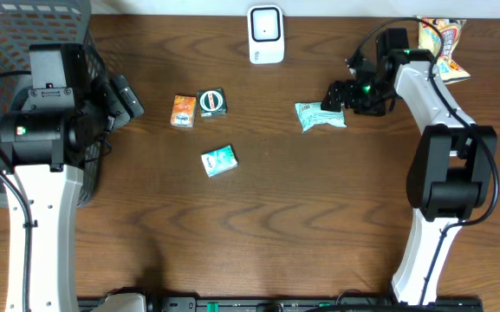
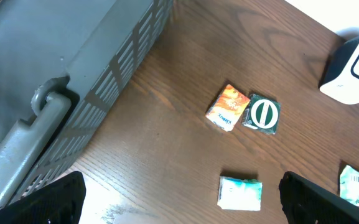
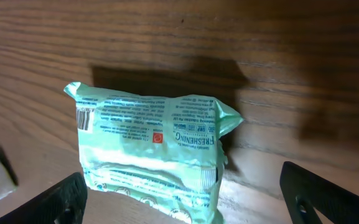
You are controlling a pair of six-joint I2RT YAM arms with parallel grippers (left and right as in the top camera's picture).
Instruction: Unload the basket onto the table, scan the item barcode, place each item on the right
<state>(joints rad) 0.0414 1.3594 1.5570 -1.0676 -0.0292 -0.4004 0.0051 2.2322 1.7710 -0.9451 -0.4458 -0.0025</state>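
Observation:
The item, a mint-green wrapped packet (image 1: 321, 115), lies flat on the table with a small barcode showing near its left end (image 3: 83, 119). My right gripper (image 1: 340, 94) hovers at its right side, open. In the right wrist view the packet (image 3: 148, 149) reaches down between the wide-apart fingers of that gripper (image 3: 185, 202), and neither finger touches it. The white scanner (image 1: 266, 35) stands at the back centre. My left gripper (image 1: 124, 100) is open over the table's left part, with nothing between the fingers of it (image 2: 182, 205).
An orange packet (image 1: 183, 111), a dark green box with a round logo (image 1: 212, 102) and a small teal packet (image 1: 219, 161) lie left of centre. A grey basket (image 1: 24, 35) fills the far left. A colourful snack bag (image 1: 444, 43) lies at the back right.

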